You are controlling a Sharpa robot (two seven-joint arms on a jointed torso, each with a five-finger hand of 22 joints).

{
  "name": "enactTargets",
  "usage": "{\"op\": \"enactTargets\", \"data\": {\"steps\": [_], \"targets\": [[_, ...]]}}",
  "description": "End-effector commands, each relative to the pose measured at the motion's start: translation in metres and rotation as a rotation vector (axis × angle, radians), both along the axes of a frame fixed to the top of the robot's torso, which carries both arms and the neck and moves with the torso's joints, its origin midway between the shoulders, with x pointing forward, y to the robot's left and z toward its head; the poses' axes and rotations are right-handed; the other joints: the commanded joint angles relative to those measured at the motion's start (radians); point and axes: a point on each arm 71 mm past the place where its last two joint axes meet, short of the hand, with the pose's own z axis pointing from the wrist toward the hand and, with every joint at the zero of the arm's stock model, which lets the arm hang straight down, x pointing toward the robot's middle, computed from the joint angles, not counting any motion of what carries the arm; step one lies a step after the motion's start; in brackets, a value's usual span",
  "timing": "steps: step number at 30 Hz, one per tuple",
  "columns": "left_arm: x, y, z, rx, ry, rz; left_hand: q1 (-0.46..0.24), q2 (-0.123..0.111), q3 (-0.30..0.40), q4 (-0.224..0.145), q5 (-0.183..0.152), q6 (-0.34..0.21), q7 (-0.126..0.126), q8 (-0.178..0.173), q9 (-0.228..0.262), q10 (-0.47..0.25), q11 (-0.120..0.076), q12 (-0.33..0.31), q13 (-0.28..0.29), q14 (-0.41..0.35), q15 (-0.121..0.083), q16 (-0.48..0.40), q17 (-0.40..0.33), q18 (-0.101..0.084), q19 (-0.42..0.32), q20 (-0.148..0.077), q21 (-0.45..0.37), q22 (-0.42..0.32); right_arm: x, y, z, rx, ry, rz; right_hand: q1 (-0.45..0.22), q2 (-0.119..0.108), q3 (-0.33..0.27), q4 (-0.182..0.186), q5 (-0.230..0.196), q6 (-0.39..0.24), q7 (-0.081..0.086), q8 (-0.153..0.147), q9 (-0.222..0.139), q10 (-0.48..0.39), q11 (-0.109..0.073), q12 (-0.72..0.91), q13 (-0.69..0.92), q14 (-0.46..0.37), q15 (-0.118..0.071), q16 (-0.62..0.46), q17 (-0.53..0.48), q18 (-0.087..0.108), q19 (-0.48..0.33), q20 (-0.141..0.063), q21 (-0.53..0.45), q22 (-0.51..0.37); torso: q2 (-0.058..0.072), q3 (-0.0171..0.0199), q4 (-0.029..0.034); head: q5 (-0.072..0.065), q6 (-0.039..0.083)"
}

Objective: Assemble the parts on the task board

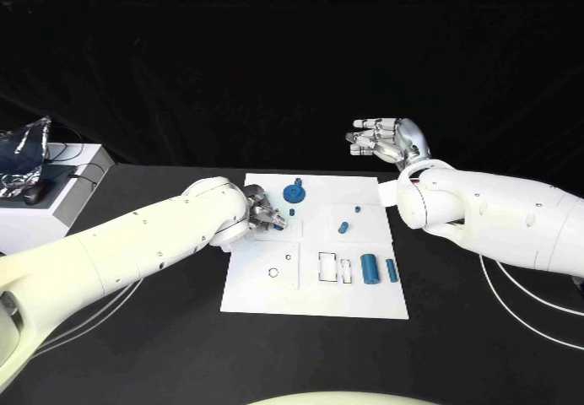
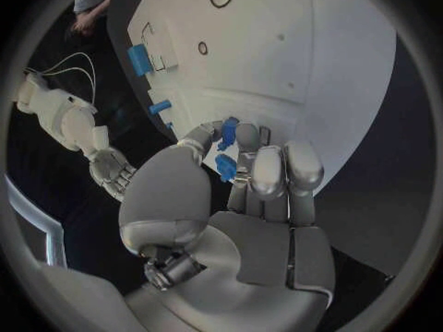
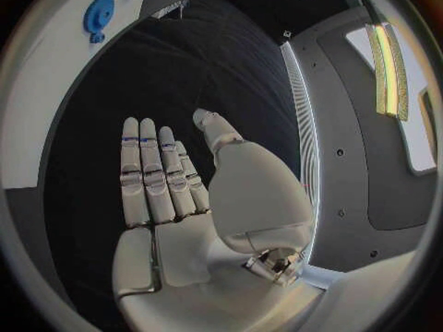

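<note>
White task board (image 1: 314, 299) lies at the middle of the black counter (image 1: 159, 337). At its 10 o'clock corner the left hand (image 1: 266, 215) pinches a small blue part (image 2: 226, 133) between thumb and fingertips, with another blue piece (image 2: 224, 167) on the board beyond the hand. A blue gear (image 1: 294, 192) stands near the board's 12 o'clock edge, and two blue cylinders (image 1: 369, 271) lie toward 4 o'clock, a small blue peg (image 1: 343, 226) at mid-board. The right hand (image 1: 387, 139) hangs off the board at 1 o'clock, fingers side by side and partly curled, holding nothing. A white box (image 1: 49, 207) sits at the counter's 9 o'clock edge.
</note>
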Motion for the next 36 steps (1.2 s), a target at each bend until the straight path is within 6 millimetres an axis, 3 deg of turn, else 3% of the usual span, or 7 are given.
{"op": "enactTargets", "data": {"steps": [1,6,11,20,26,30,36], "targets": [[-0.0061,-0.0041,-0.0112,0.018,0.049,-0.025,0.036,0.036,-0.029,0.008,-0.003,0.047,-0.045,0.002,0.001,-0.004,-0.007,0.005,0.000,0.002,-0.005,0.005,0.000,-0.012,0.007,0.001,-0.006,0.002,-0.0002,0.0017,0.0001,0.004,-0.001,0.021,-0.001,0.008,-0.004,0.000,0.005,-0.009,-0.001,-0.006,-0.001,-0.010,0.000,-0.002,-0.001,-0.008,0.001,-0.001,-0.001,0.005,-0.008,0.000,0.004,-0.001,-0.001,-0.0004,0.0007,0.000,-0.001],[-0.0057,-0.0036,-0.0112,0.017,0.048,-0.023,0.043,0.053,-0.109,0.031,-0.005,0.050,-0.047,0.002,0.001,-0.004,-0.008,0.007,0.001,0.002,-0.005,0.006,0.000,-0.014,0.010,-0.001,-0.009,0.009,-0.0003,0.0017,0.0001,0.004,-0.001,0.021,-0.001,0.008,-0.005,0.000,0.006,-0.010,-0.001,-0.006,-0.001,-0.010,0.001,-0.002,-0.001,-0.008,0.001,-0.001,-0.001,0.005,-0.008,0.001,0.004,-0.001,-0.001,-0.0008,0.0004,-0.001,-0.002],[-0.0059,-0.0036,-0.0113,0.018,0.050,-0.024,0.054,0.062,-0.137,0.046,-0.003,0.054,-0.048,0.004,0.002,-0.002,-0.009,0.005,-0.001,0.002,-0.006,0.009,0.001,-0.015,0.013,-0.003,-0.014,0.016,-0.0003,0.0015,0.0000,0.004,0.000,0.022,-0.001,0.008,-0.005,-0.001,0.007,-0.010,-0.001,-0.006,-0.001,-0.010,0.001,-0.002,-0.001,-0.009,0.001,-0.001,-0.001,0.006,-0.010,0.001,0.004,-0.001,-0.001,-0.0005,0.0000,-0.002,-0.005],[-0.0064,-0.0035,-0.0119,0.018,0.060,-0.029,0.022,0.049,-0.128,0.076,-0.002,0.057,-0.050,0.006,0.006,0.000,-0.010,0.004,0.001,0.002,-0.006,0.010,0.000,-0.017,0.016,-0.004,-0.018,0.023,-0.0003,0.0009,-0.0002,0.004,0.001,0.021,-0.001,0.009,-0.004,-0.003,0.011,-0.012,-0.001,-0.006,-0.001,-0.011,0.001,-0.002,-0.001,-0.009,0.001,-0.001,-0.001,0.006,-0.010,0.001,0.005,-0.001,-0.001,-0.0011,0.0008,-0.001,-0.005],[-0.0058,-0.0024,-0.0118,0.012,0.057,-0.020,-0.009,0.075,-0.130,0.114,-0.001,0.056,-0.050,0.010,0.011,0.000,-0.009,0.005,0.002,0.002,-0.006,0.010,-0.001,-0.018,0.017,-0.005,-0.019,0.026,-0.0002,0.0014,-0.0008,0.004,0.003,0.023,-0.001,0.010,-0.004,-0.004,0.013,-0.012,-0.001,-0.006,-0.001,-0.011,0.001,-0.002,-0.001,-0.010,0.001,-0.001,-0.001,0.006,-0.011,0.001,0.005,-0.001,-0.001,-0.0006,0.0002,0.000,-0.004],[-0.0057,-0.0019,-0.0117,0.008,0.056,-0.015,-0.032,0.070,-0.041,0.106,0.002,0.049,-0.049,0.015,0.021,-0.001,-0.010,0.005,0.004,0.003,-0.007,0.011,-0.002,-0.019,0.019,-0.006,-0.023,0.032,-0.0002,0.0015,-0.0016,0.004,0.005,0.024,-0.001,0.010,-0.002,-0.006,0.018,-0.013,-0.001,-0.006,-0.001,-0.011,0.001,-0.002,-0.001,-0.010,0.001,-0.001,-0.001,0.006,-0.011,0.002,0.005,-0.001,0.000,-0.0005,0.0009,0.001,-0.004],[-0.0058,-0.0021,-0.0115,0.005,0.055,-0.015,-0.061,0.027,0.164,0.018,0.003,0.041,-0.043,0.022,0.030,-0.002,-0.007,0.002,0.003,0.002,-0.009,0.011,-0.003,-0.018,0.020,-0.006,-0.026,0.039,-0.0003,0.0018,-0.0024,0.005,0.008,0.026,-0.001,0.010,-0.001,-0.007,0.021,-0.012,-0.001,-0.006,-0.001,-0.011,0.001,-0.002,-0.001,-0.011,0.002,-0.001,-0.001,0.006,-0.012,0.002,0.005,-0.001,-0.001,-0.0005,0.0008,0.001,-0.004]]}}
